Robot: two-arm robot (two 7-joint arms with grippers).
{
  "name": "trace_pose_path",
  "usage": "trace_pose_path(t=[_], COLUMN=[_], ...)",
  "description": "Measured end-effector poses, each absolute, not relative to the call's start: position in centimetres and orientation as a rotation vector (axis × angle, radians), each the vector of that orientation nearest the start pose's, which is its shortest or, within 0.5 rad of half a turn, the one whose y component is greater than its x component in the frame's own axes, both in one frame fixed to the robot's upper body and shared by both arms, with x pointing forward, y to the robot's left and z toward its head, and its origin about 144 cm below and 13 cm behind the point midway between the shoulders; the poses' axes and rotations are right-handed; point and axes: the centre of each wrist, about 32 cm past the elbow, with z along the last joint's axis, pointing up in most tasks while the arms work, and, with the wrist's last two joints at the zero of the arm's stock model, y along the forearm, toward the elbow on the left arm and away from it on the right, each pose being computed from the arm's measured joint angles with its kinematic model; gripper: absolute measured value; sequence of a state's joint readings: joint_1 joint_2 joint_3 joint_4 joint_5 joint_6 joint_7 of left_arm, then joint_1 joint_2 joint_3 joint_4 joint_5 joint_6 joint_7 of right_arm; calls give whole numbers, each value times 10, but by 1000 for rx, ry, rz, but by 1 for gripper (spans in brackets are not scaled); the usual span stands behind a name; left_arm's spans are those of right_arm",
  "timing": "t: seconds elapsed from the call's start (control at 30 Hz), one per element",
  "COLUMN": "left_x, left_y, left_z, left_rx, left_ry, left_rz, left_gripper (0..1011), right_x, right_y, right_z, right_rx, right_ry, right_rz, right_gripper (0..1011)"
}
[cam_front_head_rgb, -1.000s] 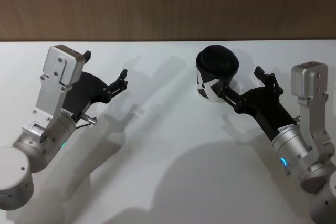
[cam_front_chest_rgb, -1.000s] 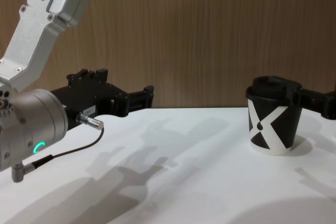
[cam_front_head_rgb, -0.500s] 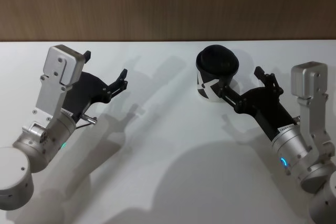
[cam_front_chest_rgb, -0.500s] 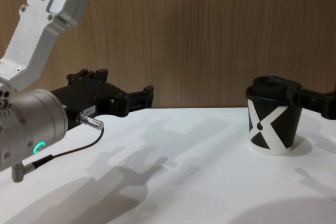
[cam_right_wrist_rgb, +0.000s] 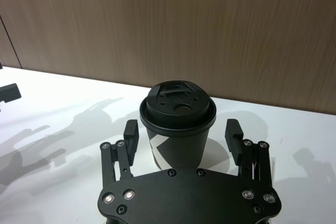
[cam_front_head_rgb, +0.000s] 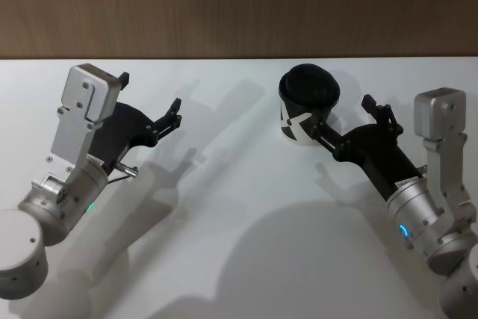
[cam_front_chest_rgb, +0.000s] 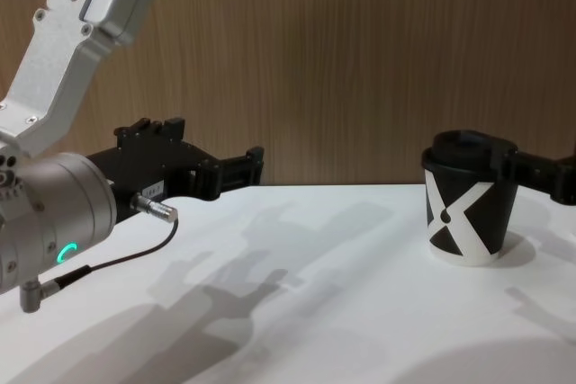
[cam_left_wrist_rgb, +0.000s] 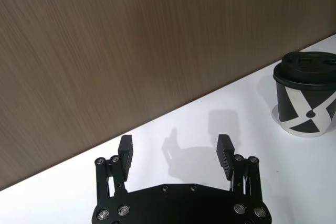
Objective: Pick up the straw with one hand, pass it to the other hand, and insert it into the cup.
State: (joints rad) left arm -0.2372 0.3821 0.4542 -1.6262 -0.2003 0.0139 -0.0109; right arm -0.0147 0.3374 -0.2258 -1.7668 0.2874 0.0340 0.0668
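Note:
The black cup (cam_front_head_rgb: 308, 106) with its white X pattern and black domed lid stands upright on the white table at the back right; it also shows as the cup (cam_right_wrist_rgb: 177, 129) and the cup (cam_front_chest_rgb: 468, 209). My right gripper (cam_front_head_rgb: 342, 116) is open and hovers close to the cup at lid height, which sits just beyond the spread fingers (cam_right_wrist_rgb: 131, 129). At the left, apart from the cup (cam_left_wrist_rgb: 307, 100), my left gripper (cam_front_head_rgb: 151, 91) hangs open and holds nothing, its fingers (cam_left_wrist_rgb: 126, 148) spread wide. The straw is partly in view on the table, just right of my right gripper's right finger.
A white table (cam_front_head_rgb: 239, 207) spans the scene, carrying the arms' shadows. A brown wood-grain wall (cam_front_head_rgb: 239, 5) closes off its far edge just behind the cup. The silver left arm (cam_front_chest_rgb: 54, 213) with its green ring and cable stands large at the near left.

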Motion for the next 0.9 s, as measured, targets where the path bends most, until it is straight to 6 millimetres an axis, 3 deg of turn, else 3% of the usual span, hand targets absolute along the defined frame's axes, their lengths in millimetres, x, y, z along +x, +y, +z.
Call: trace_pose_path(t=[0.9], left_x=[492], left_y=[198], left_z=[1204], left_rx=[61], left_ry=[-268], left_rz=[1124], left_gripper=[1003], right_x=[443], right_y=[-268], right_z=[1196], right_rx=[-73], right_ry=[2], right_rz=[-1301], right_gripper=[1001])
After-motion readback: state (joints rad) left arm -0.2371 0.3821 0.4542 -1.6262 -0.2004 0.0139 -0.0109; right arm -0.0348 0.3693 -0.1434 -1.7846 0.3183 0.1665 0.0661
